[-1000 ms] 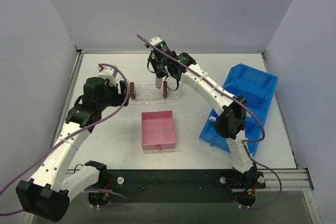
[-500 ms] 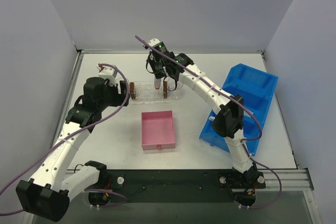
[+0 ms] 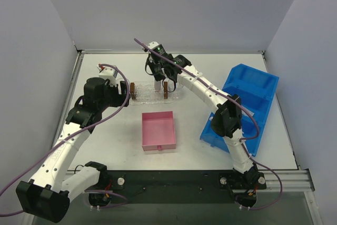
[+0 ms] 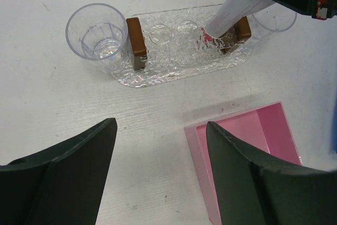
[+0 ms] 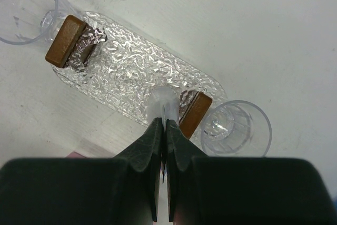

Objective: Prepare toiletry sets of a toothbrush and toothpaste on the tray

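Black jaws of the right gripper (image 5: pixel 162 124), pressed all but together, pinch the flat end of the white, wedge-shaped toothpaste (image 4: pixel 231 11). Its pinkish cap end touches the clear bumpy tray (image 4: pixel 174 64) just beside the brown block (image 4: pixel 241 30) in the upper right of the left wrist view. At the bottom of that view the left gripper (image 4: pixel 159 129) hangs with jaws spread wide and nothing between them, up in the air by the tray's left end. A clear cup (image 4: pixel 97 35) stands at the tray's left end and a second cup (image 4: pixel 274 20) at its right.
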### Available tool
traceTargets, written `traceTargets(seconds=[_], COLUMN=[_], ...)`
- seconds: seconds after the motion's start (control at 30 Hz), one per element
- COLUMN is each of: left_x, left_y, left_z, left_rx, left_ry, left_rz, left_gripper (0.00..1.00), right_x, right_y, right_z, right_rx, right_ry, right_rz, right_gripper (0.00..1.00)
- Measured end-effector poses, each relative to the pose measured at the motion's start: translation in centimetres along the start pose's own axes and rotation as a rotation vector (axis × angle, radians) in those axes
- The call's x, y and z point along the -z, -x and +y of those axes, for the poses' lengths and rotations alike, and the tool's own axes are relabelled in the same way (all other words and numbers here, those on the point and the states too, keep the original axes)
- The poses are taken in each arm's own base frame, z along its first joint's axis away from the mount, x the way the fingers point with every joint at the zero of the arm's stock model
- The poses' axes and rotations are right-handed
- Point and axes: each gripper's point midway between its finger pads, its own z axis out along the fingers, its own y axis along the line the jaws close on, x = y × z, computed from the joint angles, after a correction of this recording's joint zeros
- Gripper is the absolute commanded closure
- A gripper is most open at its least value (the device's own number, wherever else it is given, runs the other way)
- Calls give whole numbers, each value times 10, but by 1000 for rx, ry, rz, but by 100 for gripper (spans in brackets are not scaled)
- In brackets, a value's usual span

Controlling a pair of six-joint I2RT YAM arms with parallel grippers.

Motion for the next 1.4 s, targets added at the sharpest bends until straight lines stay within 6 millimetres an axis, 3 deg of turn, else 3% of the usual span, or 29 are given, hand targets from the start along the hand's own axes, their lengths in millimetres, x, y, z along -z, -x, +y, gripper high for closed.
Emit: traceTargets(seconds=[1.4], left_x=[-2], left_y=[-6], left_z=[1], left_rx=[0], left_ry=[2], left_rz=[14], left_gripper=[20], right_x=[-13], right_y=[-7], right_z=[5], right_rx=[7], right_ry=[17], right_rz=[17], right_gripper=[100])
